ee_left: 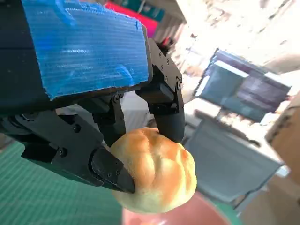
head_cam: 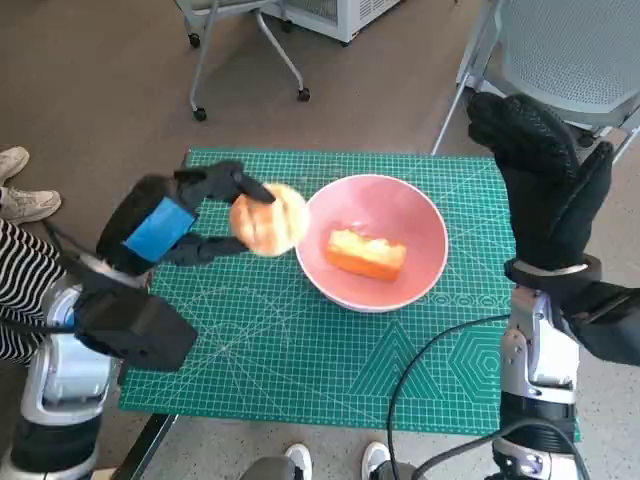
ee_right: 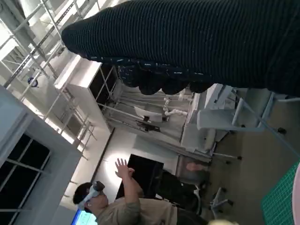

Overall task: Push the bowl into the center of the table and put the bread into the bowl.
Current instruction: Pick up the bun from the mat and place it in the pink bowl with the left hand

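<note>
Left hand [head_cam: 190, 225] grips the round bread roll [head_cam: 268, 220] between its black fingers [ee_left: 164, 108], carried above the worktop [head_cam: 250, 340] just beside the near-left rim of the pink bowl [head_cam: 420, 215]. The bowl stands roughly mid-worktop, slightly toward the far edge, and already holds an orange-crusted piece of bread [head_cam: 366, 253]. The right hand [head_cam: 540, 160], in its knitted glove, is raised over the right edge of the worktop with fingers extended and nothing in it.

Handling, as a judgement: the roll looks light, soft and compressible, with a smooth glazed crust that could slip under a shallow pinch. Taking it across its widest part, as here, appears safest; a hard squeeze would likely dent it. The bowl seems rigid and smooth-walled, so it should slide readily on the green mat when pushed at the rim.

The head view alone gives the layout: roll, bowl, bowl contents and both hands relative to the worktop edges. The left wrist view shows what the head view cannot, namely fingers pressing the roll from opposite sides, the crust intact. The right wrist view shows only the glove's dark band, with no object beneath it, and a person [ee_right: 117, 206] in the room beyond, arm lifted.
</note>
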You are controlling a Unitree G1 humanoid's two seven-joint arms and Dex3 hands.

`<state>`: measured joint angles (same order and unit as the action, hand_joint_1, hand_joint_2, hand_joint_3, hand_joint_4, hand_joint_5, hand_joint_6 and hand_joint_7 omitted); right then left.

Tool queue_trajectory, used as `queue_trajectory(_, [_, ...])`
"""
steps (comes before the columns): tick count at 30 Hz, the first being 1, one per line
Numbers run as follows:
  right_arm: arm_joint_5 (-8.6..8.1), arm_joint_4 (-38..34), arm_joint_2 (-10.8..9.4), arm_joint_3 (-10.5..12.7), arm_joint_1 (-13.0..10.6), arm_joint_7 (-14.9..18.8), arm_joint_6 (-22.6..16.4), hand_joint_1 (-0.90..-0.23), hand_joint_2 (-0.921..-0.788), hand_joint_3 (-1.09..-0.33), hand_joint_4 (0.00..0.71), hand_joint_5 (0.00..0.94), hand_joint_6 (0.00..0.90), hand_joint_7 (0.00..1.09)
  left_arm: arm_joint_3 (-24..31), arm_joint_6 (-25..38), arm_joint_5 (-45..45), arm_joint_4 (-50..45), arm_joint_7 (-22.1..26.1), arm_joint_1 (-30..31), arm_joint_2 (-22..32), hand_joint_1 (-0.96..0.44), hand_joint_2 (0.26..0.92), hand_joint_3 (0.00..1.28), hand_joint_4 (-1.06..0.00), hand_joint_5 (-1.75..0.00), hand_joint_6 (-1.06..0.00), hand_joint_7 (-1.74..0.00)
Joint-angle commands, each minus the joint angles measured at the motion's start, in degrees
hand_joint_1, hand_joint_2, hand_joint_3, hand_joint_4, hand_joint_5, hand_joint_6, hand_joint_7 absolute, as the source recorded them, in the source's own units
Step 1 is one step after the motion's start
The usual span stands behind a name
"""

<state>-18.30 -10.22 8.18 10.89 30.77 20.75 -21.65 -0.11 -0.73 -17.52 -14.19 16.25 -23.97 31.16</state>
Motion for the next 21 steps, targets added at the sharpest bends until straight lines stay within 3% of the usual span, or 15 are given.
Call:
queue_trajectory(1, [-0.16, -0.58, -0.27, -0.2, -0.31, -0.22, 0.14, -0.661, -0.921, -0.624, 0.187, 0.001, 0.057, 0.56, -2.25, -2.04, -1.21, 1.69, -1.19, -2.8, -1.87, 0.0, 0.866, 0.0, -0.95, -0.88, -0.76, -1.02])
queue_trajectory(21, [0.21, 0.87, -0.05, -0.24, -1.26, -0.53, 0.33, -0.669, -0.921, -0.623, 0.181, 0.0, 0.047, 0.56, -13.03, -3.48, -7.11, 17.12, -1.12, -13.62, -8.98, 0.0, 0.882, 0.01, -0.91, -0.92, -0.72, -1.07])
